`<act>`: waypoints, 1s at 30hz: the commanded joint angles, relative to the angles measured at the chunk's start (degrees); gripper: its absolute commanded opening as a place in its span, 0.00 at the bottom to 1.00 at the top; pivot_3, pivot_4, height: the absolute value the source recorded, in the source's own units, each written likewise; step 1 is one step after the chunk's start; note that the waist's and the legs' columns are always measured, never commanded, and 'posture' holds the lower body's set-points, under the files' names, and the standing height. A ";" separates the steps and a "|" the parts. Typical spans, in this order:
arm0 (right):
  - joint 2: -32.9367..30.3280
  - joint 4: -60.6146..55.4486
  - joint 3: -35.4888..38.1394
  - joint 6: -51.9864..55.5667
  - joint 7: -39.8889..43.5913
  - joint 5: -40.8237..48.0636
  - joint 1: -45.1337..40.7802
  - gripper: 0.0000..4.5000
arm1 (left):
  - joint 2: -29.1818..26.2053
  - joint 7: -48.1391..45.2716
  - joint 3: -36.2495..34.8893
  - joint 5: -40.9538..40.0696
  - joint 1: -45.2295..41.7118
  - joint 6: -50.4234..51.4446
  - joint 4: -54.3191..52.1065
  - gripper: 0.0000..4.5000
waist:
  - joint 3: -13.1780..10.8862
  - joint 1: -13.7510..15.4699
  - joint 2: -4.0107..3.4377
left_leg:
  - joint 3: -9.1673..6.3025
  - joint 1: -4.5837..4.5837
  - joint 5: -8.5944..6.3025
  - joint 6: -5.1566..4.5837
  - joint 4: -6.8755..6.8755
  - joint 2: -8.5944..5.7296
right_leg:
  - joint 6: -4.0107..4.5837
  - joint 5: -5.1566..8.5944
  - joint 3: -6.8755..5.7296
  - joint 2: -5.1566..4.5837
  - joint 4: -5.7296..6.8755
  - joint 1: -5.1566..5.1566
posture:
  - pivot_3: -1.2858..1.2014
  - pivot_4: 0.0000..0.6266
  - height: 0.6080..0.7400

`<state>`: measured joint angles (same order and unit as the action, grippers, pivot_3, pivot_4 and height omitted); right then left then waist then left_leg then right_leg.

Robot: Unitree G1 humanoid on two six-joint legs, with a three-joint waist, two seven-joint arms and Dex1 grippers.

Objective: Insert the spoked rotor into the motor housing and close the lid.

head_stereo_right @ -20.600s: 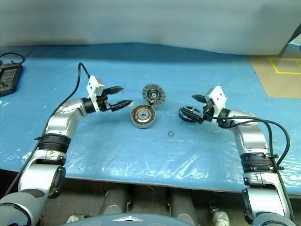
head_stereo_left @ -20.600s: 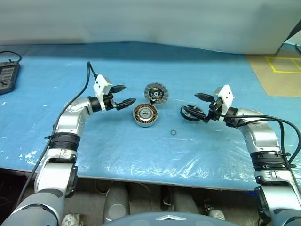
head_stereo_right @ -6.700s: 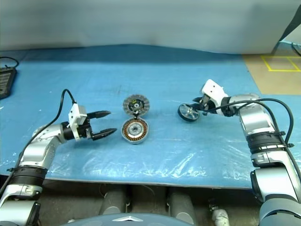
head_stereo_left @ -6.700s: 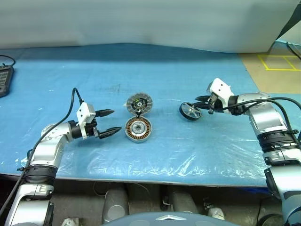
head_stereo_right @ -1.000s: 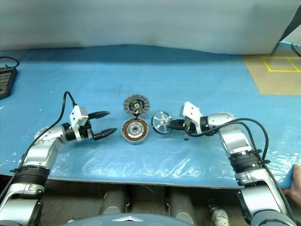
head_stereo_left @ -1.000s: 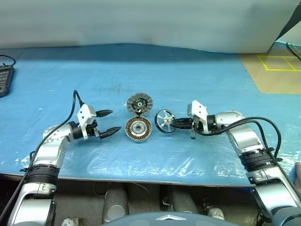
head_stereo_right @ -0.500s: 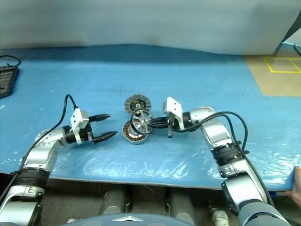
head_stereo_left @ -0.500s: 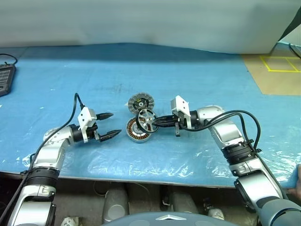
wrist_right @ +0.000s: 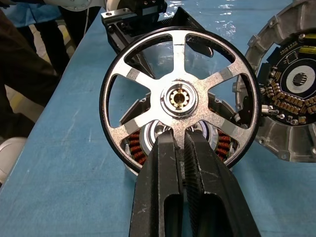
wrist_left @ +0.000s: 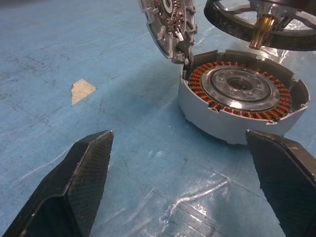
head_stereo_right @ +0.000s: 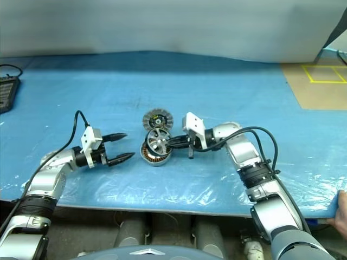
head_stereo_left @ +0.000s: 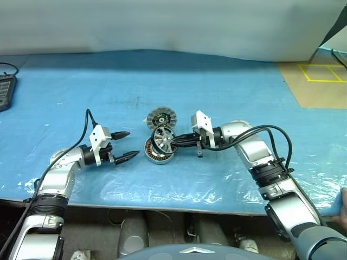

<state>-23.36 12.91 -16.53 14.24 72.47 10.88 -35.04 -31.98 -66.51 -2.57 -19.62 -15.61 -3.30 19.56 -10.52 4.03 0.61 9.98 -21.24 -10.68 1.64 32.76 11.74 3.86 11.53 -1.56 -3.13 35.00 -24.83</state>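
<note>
Spoked rotor: dark rim, six pale silvery spokes, brass-coloured hub. Held clear of the table, directly above the motor housing, tilted, not seated; brass shaft end pointing down toward the housing's pale centre, with a gap between, as seen from the left wrist. Pinched at its lower rim and one spoke by the right gripper, fingers nearly together on it.

Motor housing: silvery-grey cup, ring of copper-brown windings round a pale centre, mouth upward, resting on the blue plastic-covered table. Windings partly visible through the rotor's spokes in the right wrist view.

Lid: grey ribbed disc with dark centre and yellow-green spot, just behind the housing on its far side, leaning up at an angle, lower edge touching or all but touching the housing rim.

Left gripper: to the left of the housing, near but apart, fingers spread wide, empty, pointing toward the housing.

Pale scrap: on the table surface left of the housing.

Dark device: far left of the housing, at the table's edge.

Tan area with yellow tape lines: far right of the housing, on the table top.
</note>
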 commanded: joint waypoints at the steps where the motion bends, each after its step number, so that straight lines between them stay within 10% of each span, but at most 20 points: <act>1: 0.48 -0.49 -0.12 -0.96 0.45 0.40 -1.26 0.00 | -0.30 0.29 -0.73 0.01 0.02 -0.87 -1.27 1.00 | 0.00 0.01 0.00 | 0.00 0.00 0.00 0.00 0.00 0.00 | 0.00 0.00 0.00 0.00 0.00 0.00 | 0.52 0.24 1.00; 17: 1.70 3.76 -1.05 -0.42 0.15 -0.85 -2.21 0.00 | -0.24 0.84 -0.81 0.27 0.09 -0.91 -1.39 1.00 | 0.00 0.00 0.00 | 0.00 0.00 0.00 0.00 0.00 0.00 | 0.00 0.00 0.00 0.00 0.01 0.00 | 0.52 0.24 1.00; 30: 2.08 3.39 0.15 -1.33 -0.02 0.00 -2.86 0.94 | -0.33 1.06 -0.95 0.25 0.39 -0.87 -1.58 1.00 | 0.00 0.00 0.00 | 0.00 0.00 0.00 0.00 0.00 0.00 | 0.00 0.00 0.00 0.00 0.01 0.00 | 0.52 0.24 1.00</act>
<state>-21.71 18.07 -17.74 13.30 72.22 9.32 -36.54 -31.98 -65.60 -2.58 -19.00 -15.46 -3.32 19.55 -10.52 4.03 0.61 9.98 -21.24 -10.67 1.65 32.77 11.75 3.86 11.53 -1.57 -3.13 35.01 -24.83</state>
